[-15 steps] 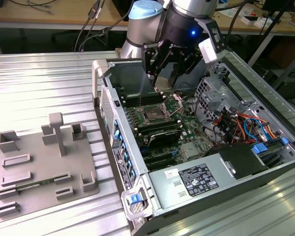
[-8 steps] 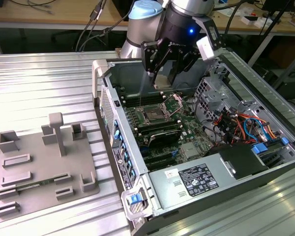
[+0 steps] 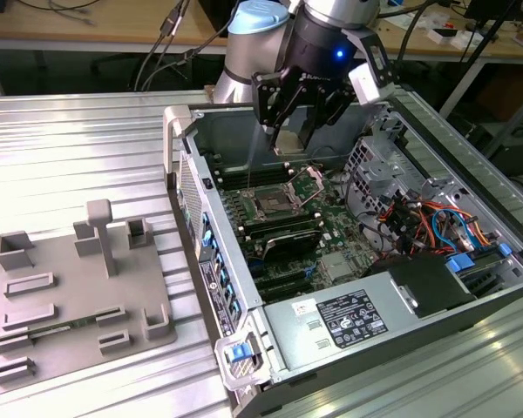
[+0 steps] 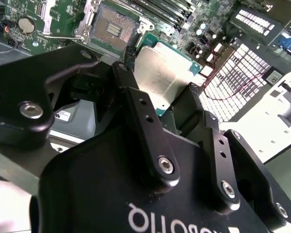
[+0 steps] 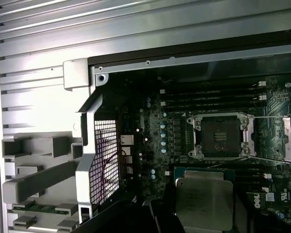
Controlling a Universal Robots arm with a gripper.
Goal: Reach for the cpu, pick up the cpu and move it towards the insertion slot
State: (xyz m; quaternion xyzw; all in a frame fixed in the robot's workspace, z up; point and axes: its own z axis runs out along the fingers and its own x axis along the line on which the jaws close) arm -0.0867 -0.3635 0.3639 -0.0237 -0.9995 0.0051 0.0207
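Gripper (image 3: 298,117) is hanging over the open PC case (image 3: 244,287) w/ fingers (image 4: 136,104) clamped on the cpu (image 4: 162,73). In both wrist views the cpu is sitting in the air just beside the insertion slot (image 5: 221,136), not in it; the slot's frame is standing open w/ dark centre showing.

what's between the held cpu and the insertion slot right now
In the first wrist view, black memory slots cross the green board between the cpu and the insertion slot.

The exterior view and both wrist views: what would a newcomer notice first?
The black gripper hangs over the open computer case, shut on the cpu. The empty insertion slot, its frame shiny, lies on the green board close beside the chip. A grey tray rests at the exterior view's left.
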